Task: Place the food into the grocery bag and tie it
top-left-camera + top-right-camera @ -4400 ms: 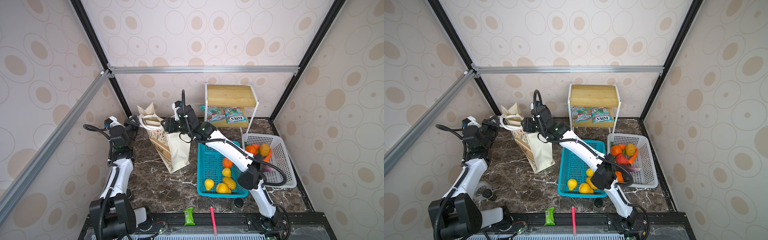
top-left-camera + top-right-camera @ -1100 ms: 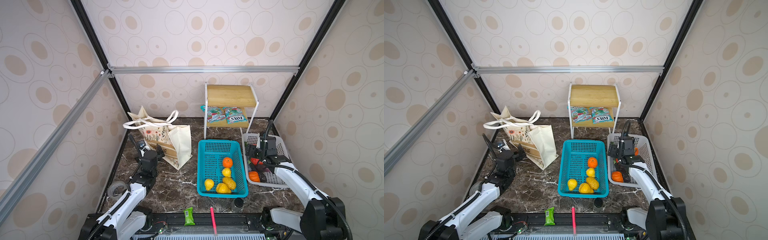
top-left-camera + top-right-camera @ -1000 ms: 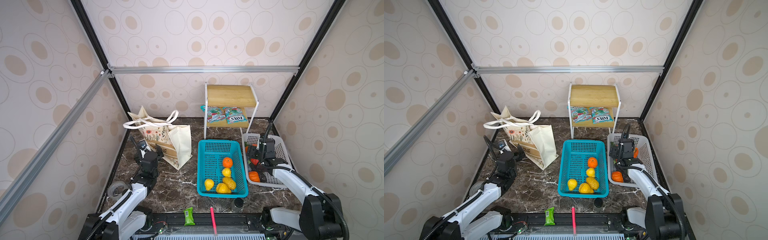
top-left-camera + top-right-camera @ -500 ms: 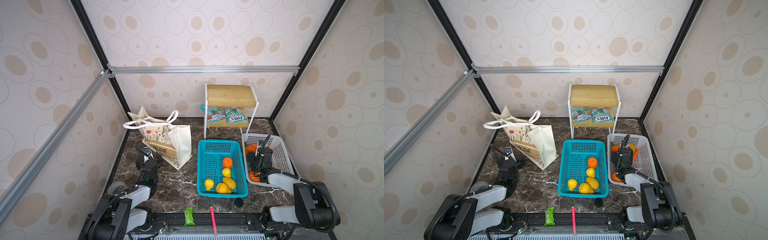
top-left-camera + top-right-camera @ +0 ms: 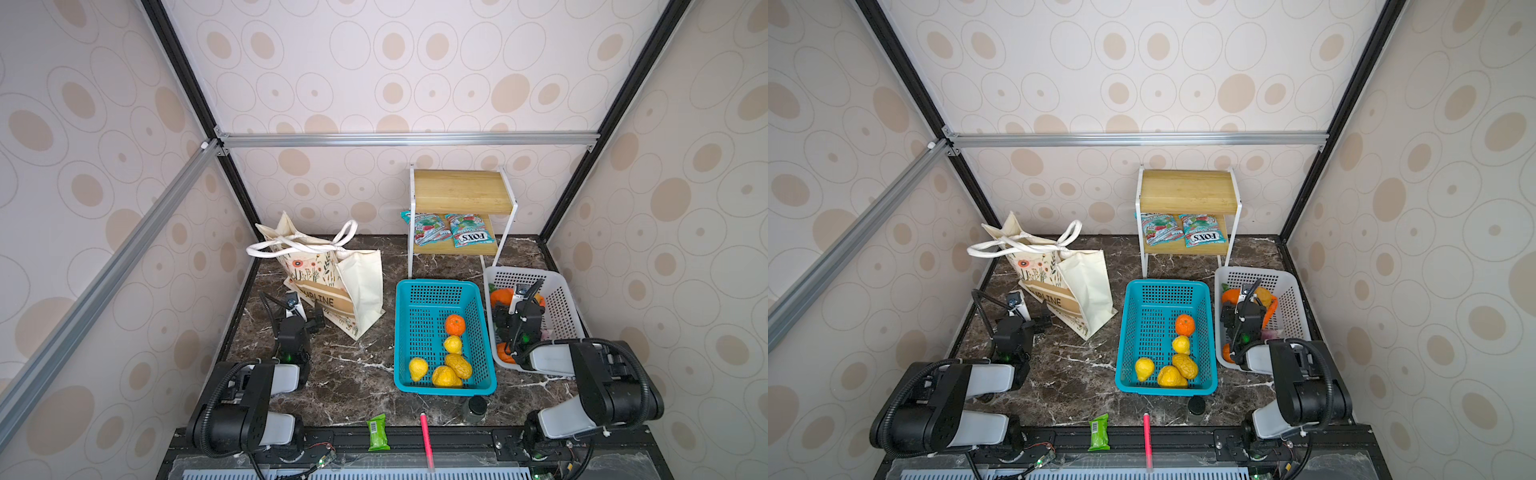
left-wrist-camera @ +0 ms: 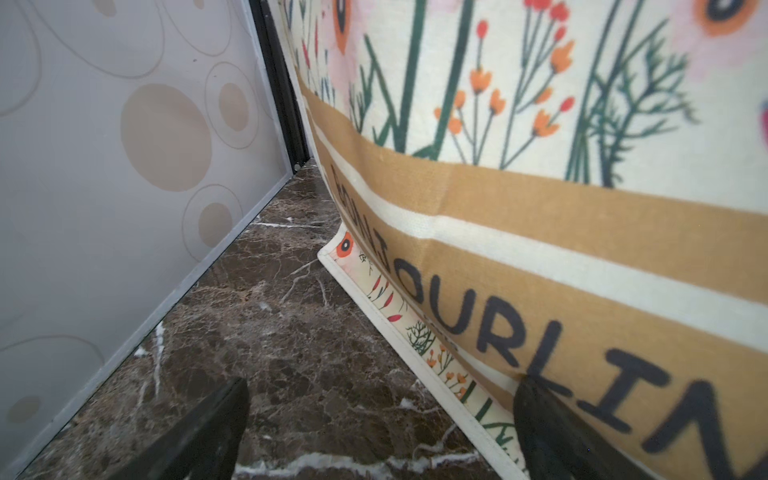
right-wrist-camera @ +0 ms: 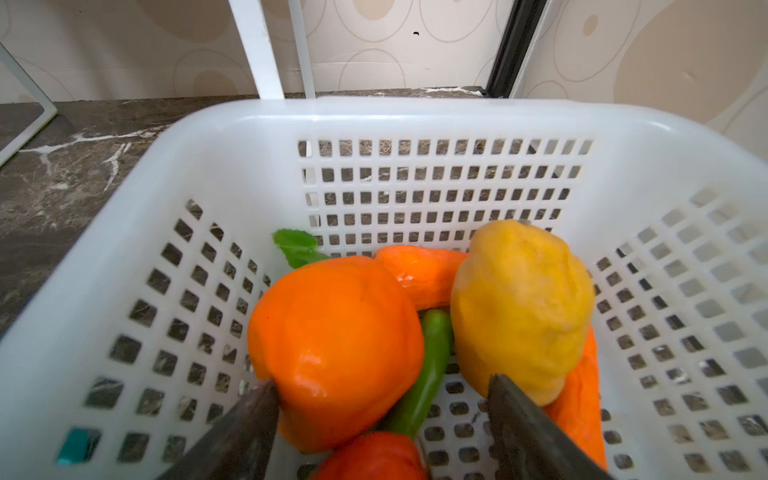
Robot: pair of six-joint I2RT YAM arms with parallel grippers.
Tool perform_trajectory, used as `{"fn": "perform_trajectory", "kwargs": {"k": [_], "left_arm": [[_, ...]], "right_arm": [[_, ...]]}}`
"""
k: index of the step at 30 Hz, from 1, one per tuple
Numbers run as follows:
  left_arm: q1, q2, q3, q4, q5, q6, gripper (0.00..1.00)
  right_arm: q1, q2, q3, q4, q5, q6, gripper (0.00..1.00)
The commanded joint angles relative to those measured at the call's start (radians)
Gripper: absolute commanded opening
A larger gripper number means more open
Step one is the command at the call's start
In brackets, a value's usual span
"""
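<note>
The cream grocery bag (image 5: 361, 282) (image 5: 1084, 274) stands at the back left, its white strap handles (image 5: 307, 245) looped loosely on top. Its inside is hidden, so any food in it does not show. My left gripper (image 5: 311, 318) (image 5: 1038, 318) sits low by the bag's front. In the left wrist view it (image 6: 378, 424) is open and empty over the marble, one fingertip (image 6: 552, 428) in front of the tan lettered band (image 6: 540, 208). My right gripper (image 5: 517, 305) (image 7: 382, 428) hangs open in the white basket (image 7: 374, 112), its fingers either side of an orange pepper (image 7: 332, 332) and a green chili (image 7: 424, 374).
The white basket (image 5: 557, 282) also holds a yellow fruit (image 7: 519, 307) and carrots. A blue basket (image 5: 399, 332) holds an orange and several yellow fruits. Behind stands a small wooden shelf (image 5: 461, 191) with teal Fox's packets (image 5: 469, 235). A green bar (image 5: 377, 432), a pink pen (image 5: 425, 432) and a dark jar (image 5: 476, 407) lie at the front edge.
Both grippers were up at the bag's handles earlier. Over the last few seconds both arms folded back and down, the left to the bag's base, the right into the white basket. The bag has not moved.
</note>
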Motion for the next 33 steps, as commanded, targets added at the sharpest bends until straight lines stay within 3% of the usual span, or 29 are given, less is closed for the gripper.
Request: {"fn": "perform_trajectory", "kwargs": {"k": [1, 5, 8, 17, 18, 19, 33], "left_arm": [[0.011, 0.021, 0.052, 0.058, 0.075, 0.045, 0.99], [0.021, 0.072, 0.072, 0.093, 0.132, 0.095, 0.99], [0.034, 0.137, 0.03, 0.24, 0.134, 0.086, 0.99], [0.035, 0.172, 0.049, 0.23, 0.163, 0.095, 0.99], [0.034, 0.172, 0.048, 0.234, 0.161, 0.096, 0.99], [0.035, 0.171, 0.047, 0.232, 0.163, 0.096, 0.99], [0.035, 0.169, 0.043, 0.241, 0.162, 0.098, 0.99]], "right_arm": [[-0.001, 0.004, 0.022, 0.008, -0.031, -0.023, 0.82], [-0.001, 0.016, 0.026, 0.027, -0.039, -0.032, 0.85], [0.0, 0.001, 0.037, -0.023, -0.04, -0.027, 0.85], [0.0, 0.009, 0.051, -0.04, -0.093, -0.049, 0.87], [-0.001, 0.01, 0.052, -0.038, -0.092, -0.049, 0.96], [-0.001, 0.011, 0.05, -0.031, -0.091, -0.05, 0.99], [0.0, 0.006, 0.05, -0.039, -0.093, -0.049, 1.0]]}}
